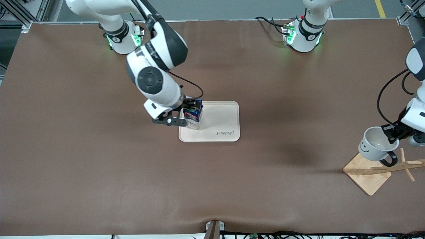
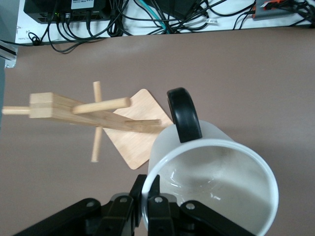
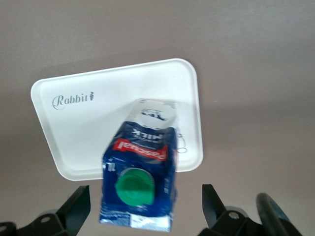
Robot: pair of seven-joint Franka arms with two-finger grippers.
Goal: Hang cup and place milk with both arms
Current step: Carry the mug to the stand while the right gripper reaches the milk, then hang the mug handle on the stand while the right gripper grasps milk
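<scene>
Two steps are in hand at once, as I read it. My right gripper (image 1: 190,111), left of centre in the front view, stands around the milk (image 1: 194,117) with its jaws spread wide. The carton sits upright on the cream tray (image 1: 225,113), at that tray's end toward the right arm, and the fingers (image 3: 74,209) flank it with a gap on each side — so I judge the milk placed and let go. The next move there calls only for a straight lift clear, without clipping the carton's top.

At the right edge of the front view my left gripper (image 1: 393,132) is clamped on the rim of the cup (image 1: 377,144), holding it in the air over the wooden rack (image 1: 368,174). The hanging is not yet done. It calls for lining up the black handle (image 2: 184,114) with a peg (image 2: 101,105) and sliding it on.

The left wrist view shows what the front view cannot: the handle loop sitting close to a peg tip, and the fingers (image 2: 157,209) pinching the rim wall. The right wrist view alone shows the green cap (image 3: 137,187) and the clear space beside the carton.
</scene>
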